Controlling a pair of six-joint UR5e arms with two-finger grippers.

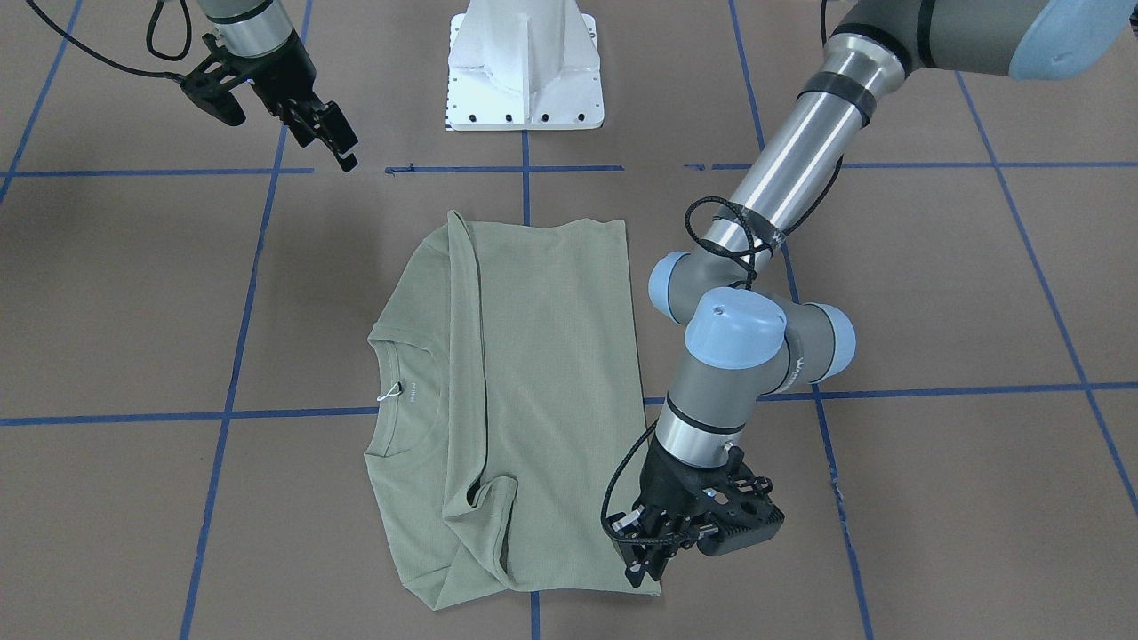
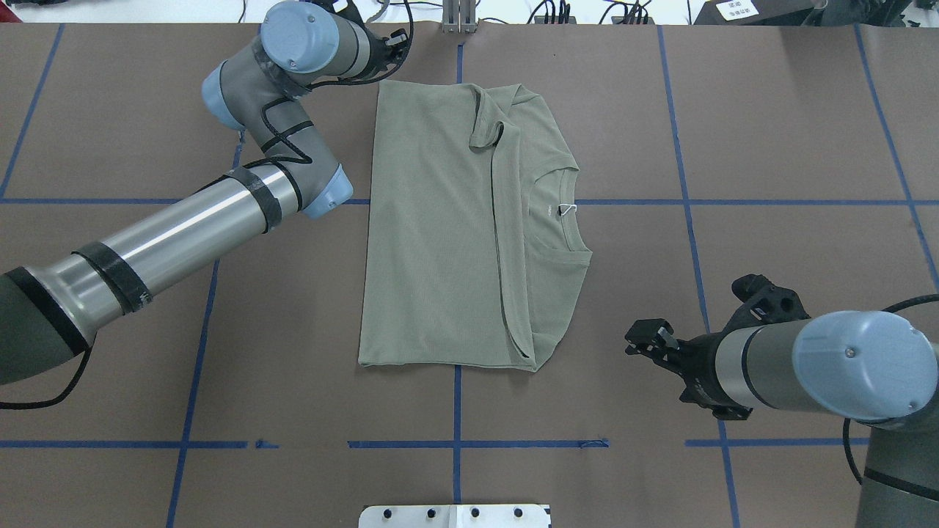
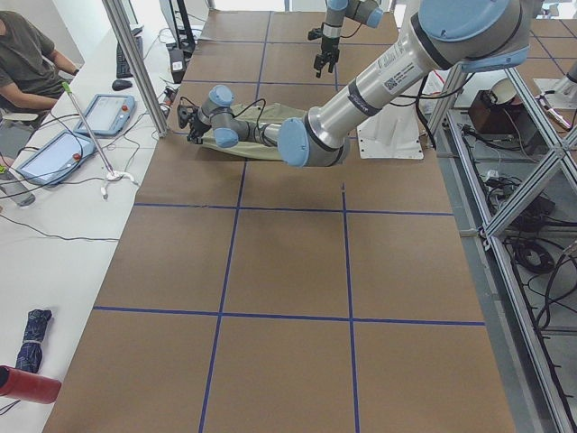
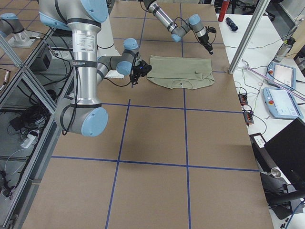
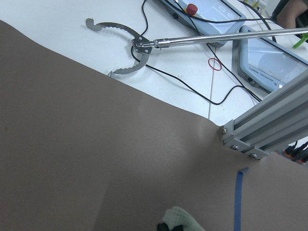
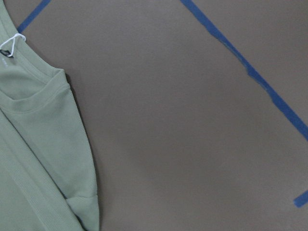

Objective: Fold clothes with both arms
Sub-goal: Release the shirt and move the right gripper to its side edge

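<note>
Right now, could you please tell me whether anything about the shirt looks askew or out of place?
One thing: on the shirt, the folded-in sleeve is curled and bunched near the edge farthest from the robot instead of lying flat. The left gripper is at that end's hem corner.

legible text "UNIVERSAL ROBOTS" on a tablet, print on left arm (image 3: 361,95) and inside shirt (image 1: 533,373) too small

Cannot tell whether left pincer (image 1: 647,569) grips the shirt's (image 1: 551,356) corner — mostly masked by own wrist from overhead. In both wrist views, only slices of shirt — cut off at edges.
</note>
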